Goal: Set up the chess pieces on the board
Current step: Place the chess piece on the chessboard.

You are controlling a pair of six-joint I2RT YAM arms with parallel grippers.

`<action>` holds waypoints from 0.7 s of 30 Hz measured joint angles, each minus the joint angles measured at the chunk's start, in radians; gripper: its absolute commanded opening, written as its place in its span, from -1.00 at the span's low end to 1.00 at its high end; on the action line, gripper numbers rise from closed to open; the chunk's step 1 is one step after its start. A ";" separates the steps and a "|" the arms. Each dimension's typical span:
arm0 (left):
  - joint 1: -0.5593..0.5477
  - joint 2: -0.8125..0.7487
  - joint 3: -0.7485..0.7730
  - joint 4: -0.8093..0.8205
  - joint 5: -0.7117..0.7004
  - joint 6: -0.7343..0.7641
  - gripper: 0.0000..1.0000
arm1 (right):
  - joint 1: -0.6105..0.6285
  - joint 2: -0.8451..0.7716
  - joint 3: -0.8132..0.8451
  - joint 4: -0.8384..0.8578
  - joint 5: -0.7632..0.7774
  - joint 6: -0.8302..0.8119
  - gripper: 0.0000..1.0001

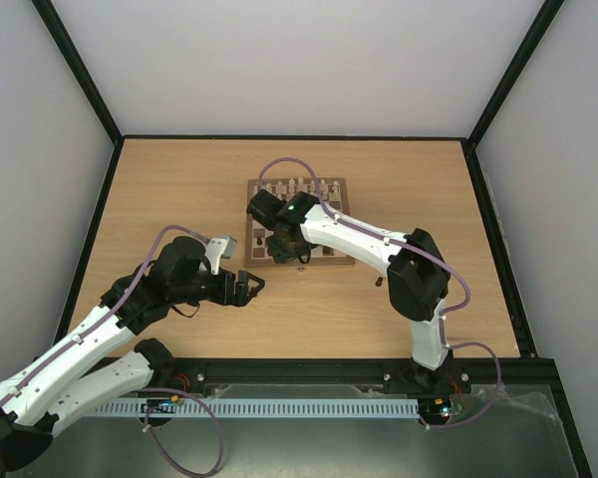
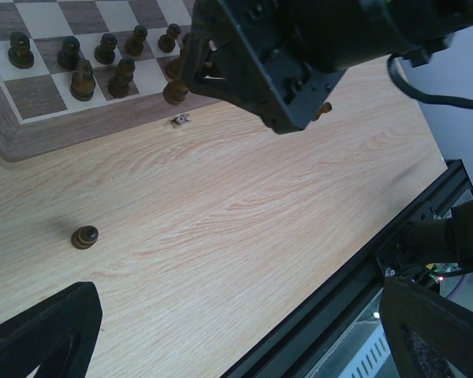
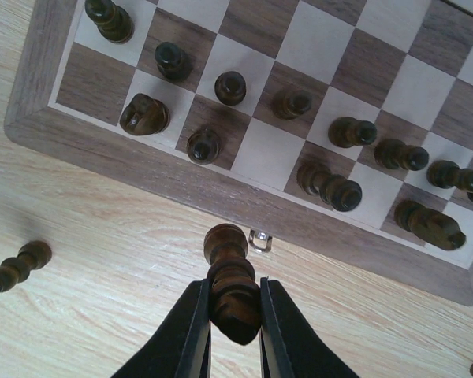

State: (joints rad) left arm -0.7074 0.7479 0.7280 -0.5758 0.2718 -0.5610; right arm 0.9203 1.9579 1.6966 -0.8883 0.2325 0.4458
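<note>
Crowding on the board (image 3: 363,248) worries me. The right gripper (image 3: 233,298) hangs at its near edge and the left gripper (image 1: 249,286) gapes empty alongside. Lowered carelessly, the clamped dark piece (image 3: 230,272) could topple standing neighbours (image 3: 203,146).

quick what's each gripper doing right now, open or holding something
left gripper: open, holding nothing
right gripper: closed on a dark chess piece

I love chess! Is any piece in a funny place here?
Yes. Two dark chess pieces sit on the tabletop, just off the board's near edge, away from the others. The right gripper holds a third dark piece, not yet placed.
</note>
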 measured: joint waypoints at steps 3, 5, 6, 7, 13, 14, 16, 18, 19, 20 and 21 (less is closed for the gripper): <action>0.000 0.000 0.000 0.000 -0.003 0.000 0.99 | -0.009 0.014 -0.005 0.014 -0.005 -0.005 -0.93; 0.000 0.001 0.000 0.000 -0.003 0.000 0.99 | -0.021 0.018 -0.008 0.021 -0.009 -0.011 -0.93; 0.000 0.001 0.000 0.000 -0.003 0.000 0.99 | -0.026 0.018 -0.008 0.024 -0.011 -0.013 -0.93; 0.000 0.002 0.000 0.000 -0.003 0.000 0.99 | -0.033 0.018 -0.010 0.031 -0.013 -0.016 -0.93; 0.000 0.007 0.000 0.000 -0.003 0.000 0.99 | -0.056 0.021 -0.022 0.053 -0.023 -0.023 -0.93; 0.000 0.007 0.000 0.000 -0.003 0.000 0.99 | -0.058 0.023 -0.023 0.056 -0.025 -0.024 -0.93; 0.000 0.007 0.000 0.000 -0.003 0.000 0.99 | -0.062 0.029 -0.023 0.060 -0.029 -0.028 -0.93; 0.000 0.007 0.000 0.000 -0.003 0.000 0.99 | -0.064 0.038 -0.023 0.064 -0.032 -0.032 -0.92; 0.000 0.007 0.000 0.000 -0.003 0.000 0.99 | -0.065 0.042 -0.023 0.066 -0.034 -0.035 -0.92; 0.000 0.007 0.000 0.000 -0.003 0.000 0.99 | -0.066 0.048 -0.023 0.069 -0.037 -0.037 -0.92; 0.000 0.007 0.000 0.000 -0.003 0.000 0.99 | -0.068 0.052 -0.023 0.072 -0.040 -0.039 -0.92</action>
State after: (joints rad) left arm -0.7074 0.7551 0.7280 -0.5758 0.2684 -0.5606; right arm 0.8524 2.0102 1.6737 -0.8162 0.1925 0.4072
